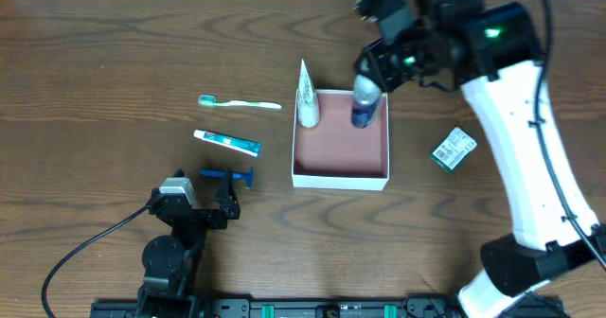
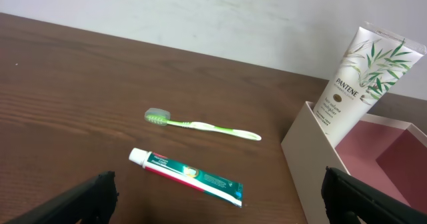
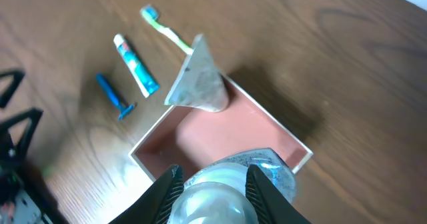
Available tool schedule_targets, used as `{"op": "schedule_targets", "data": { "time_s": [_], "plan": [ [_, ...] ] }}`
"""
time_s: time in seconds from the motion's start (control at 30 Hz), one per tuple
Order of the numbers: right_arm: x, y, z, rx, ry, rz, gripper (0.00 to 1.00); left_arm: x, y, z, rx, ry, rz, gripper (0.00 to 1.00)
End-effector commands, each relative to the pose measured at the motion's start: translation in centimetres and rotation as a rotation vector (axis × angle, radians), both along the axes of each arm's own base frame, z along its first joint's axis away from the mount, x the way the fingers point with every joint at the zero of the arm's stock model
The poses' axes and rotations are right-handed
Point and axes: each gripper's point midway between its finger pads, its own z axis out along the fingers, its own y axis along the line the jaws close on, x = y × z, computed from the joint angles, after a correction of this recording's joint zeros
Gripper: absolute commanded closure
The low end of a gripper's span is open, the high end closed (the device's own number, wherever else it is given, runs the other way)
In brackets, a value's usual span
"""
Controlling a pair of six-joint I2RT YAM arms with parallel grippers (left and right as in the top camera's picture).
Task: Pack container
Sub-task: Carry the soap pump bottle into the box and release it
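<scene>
R gripper (image 3: pixel 213 194) clamps bottle (image 1: pixel 365 102) at container (image 1: pixel 341 178) far-right corner; L gripper (image 2: pixel 219 204) open nr razor (image 1: pixel 227 175).

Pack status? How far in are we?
Done: tube stands in one far corner of the container. In hand: right gripper holds a bottle at the other far corner, not yet released. Left: toothbrush, toothpaste, razor and a green packet lie on the table outside.

In the right wrist view we only get a blurry bottle (image 3: pixel 213 197), chopped off by the bottom edge. The container (image 2: pixel 303 164) runs off the left wrist view's right side, and overhead the print on the green packet (image 1: pixel 454 150) is unreadably tiny.
</scene>
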Motion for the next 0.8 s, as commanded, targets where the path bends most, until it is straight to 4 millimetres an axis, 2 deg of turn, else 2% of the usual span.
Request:
{"op": "schedule_targets", "data": {
  "time_s": [0.0,0.27,0.43,0.77],
  "plan": [
    [0.2,1.8,-1.0,-0.044,-0.037,0.119,0.86,-0.1,0.4,-1.8,0.026,0.053,0.021,0.02],
    [1.6,3.4,-6.0,-0.099,0.041,0.198,0.89,-0.1,0.4,-1.8,0.026,0.053,0.021,0.02],
    [2.8,4.2,-8.5,-0.102,0.062,0.226,0.89,-0.1,0.4,-1.8,0.026,0.053,0.021,0.02],
    [4.6,6.3,-10.4,-0.035,0.055,0.258,0.91,-0.1,0.4,-1.8,0.026,0.053,0.021,0.02]
  ]
}}
